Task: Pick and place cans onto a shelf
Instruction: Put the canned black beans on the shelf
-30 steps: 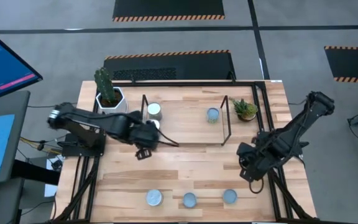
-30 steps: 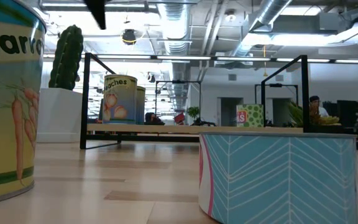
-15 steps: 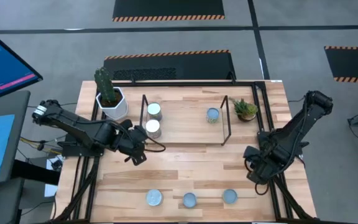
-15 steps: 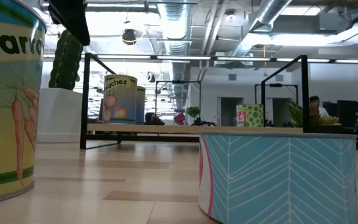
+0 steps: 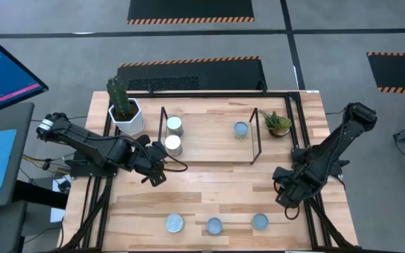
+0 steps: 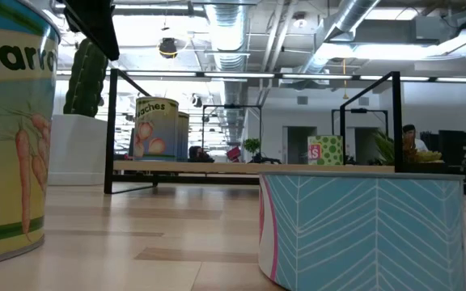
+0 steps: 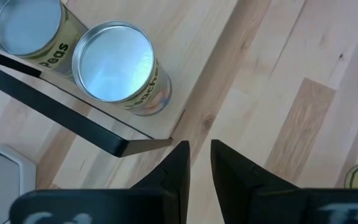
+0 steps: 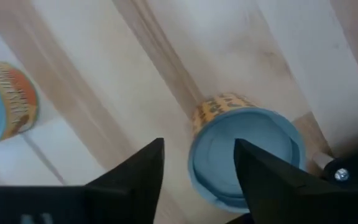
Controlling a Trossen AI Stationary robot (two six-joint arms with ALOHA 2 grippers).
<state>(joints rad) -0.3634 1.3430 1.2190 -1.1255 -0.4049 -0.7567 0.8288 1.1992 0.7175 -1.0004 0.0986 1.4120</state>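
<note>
Wooden table (image 5: 209, 179) is shown with two cans (image 5: 174, 126) parked at the shelf (image 5: 209, 133) end, from which the left gripper (image 7: 196, 163) has been pulled back, jaws narrow and empty. Right gripper (image 8: 197, 165) has been spread about half open above the blue-topped can (image 8: 246, 155), nothing touched yet, so another pick is being readied.

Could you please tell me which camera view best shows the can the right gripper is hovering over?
The right wrist view: the blue-topped can sits low in the frame, seen between the open right gripper. The high view shows it small near the table's front edge. The left wrist view misses it; low view uncertain.
</note>
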